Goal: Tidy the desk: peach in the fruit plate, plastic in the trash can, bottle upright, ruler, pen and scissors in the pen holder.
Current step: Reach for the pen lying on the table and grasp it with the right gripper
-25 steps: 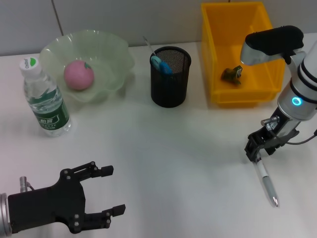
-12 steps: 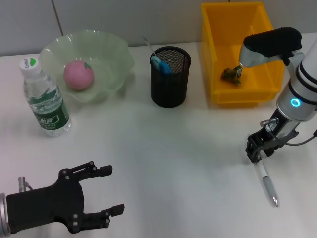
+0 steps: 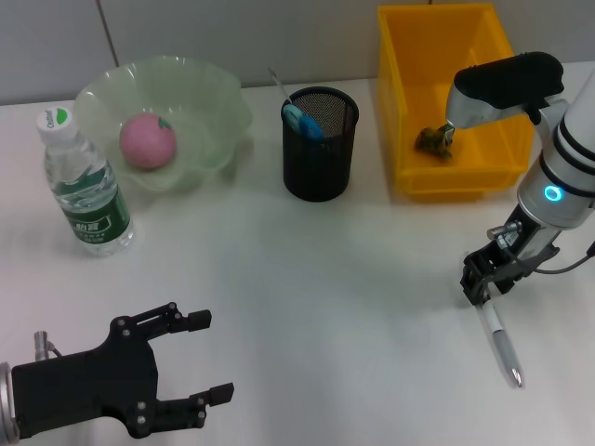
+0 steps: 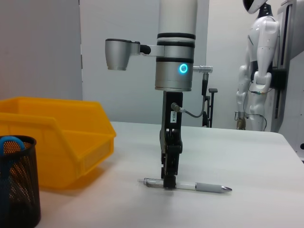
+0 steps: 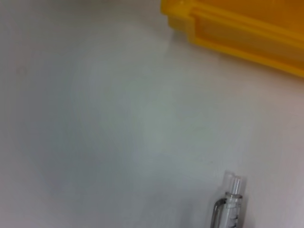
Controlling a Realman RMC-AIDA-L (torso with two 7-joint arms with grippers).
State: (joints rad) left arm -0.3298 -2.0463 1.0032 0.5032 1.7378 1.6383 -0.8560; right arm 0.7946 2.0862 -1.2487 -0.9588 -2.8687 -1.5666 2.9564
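While the left tool (image 3: 191,358) rests released at the counter's (image 3: 307,279) near-left corner, the right tool (image 3: 482,288) stands by the right edge, part open around the pen's (image 3: 495,336) clip end, its tip touching the counter. Behind it sits the yellow bin (image 3: 446,102). A white humanoid (image 4: 261,61) stands in the room.

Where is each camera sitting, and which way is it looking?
Head view: high on the robot, looking down at the desk; shows the left gripper near the front and the right gripper at the pen.
Left wrist view: low over the desk, looking across at the right gripper on the pen.
Right wrist view: close above the desk, facing down; no fingers show.
All three share the pen and yellow bin.
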